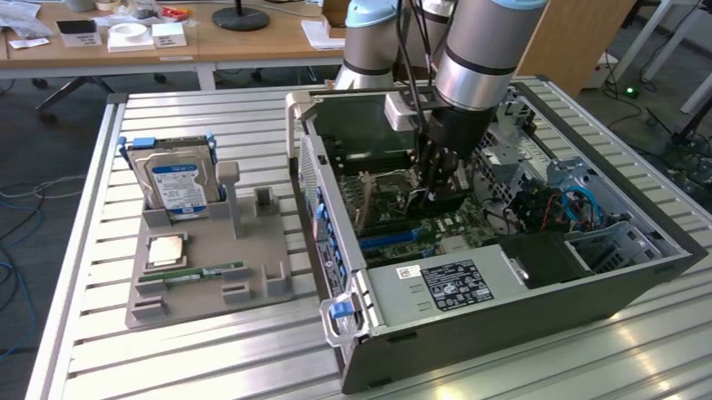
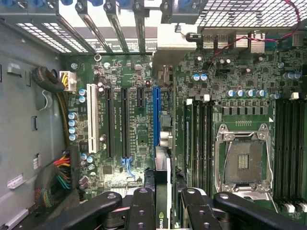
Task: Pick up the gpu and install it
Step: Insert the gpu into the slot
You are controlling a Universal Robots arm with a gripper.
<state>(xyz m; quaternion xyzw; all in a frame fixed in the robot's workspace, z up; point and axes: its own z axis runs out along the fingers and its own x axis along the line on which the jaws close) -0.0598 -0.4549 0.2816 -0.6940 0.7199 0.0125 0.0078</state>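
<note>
gripper (image 2: 166,200) was down inside the open pc case (image 1: 523,312), fingers pinched on the gpu (image 2: 162,167), which sat edge-on between them. card hung over the motherboard (image 2: 139,139), roughly in line with the blue slot (image 2: 156,115); couldn't tell if its edge touched the slot. on the exterior view's left, well apart from the case, the grey tray (image 1: 262,250) on the slatted table (image 1: 223,350) held the hard drive (image 1: 178,187), a cpu (image 1: 167,248) and a memory stick (image 1: 206,272).
</note>
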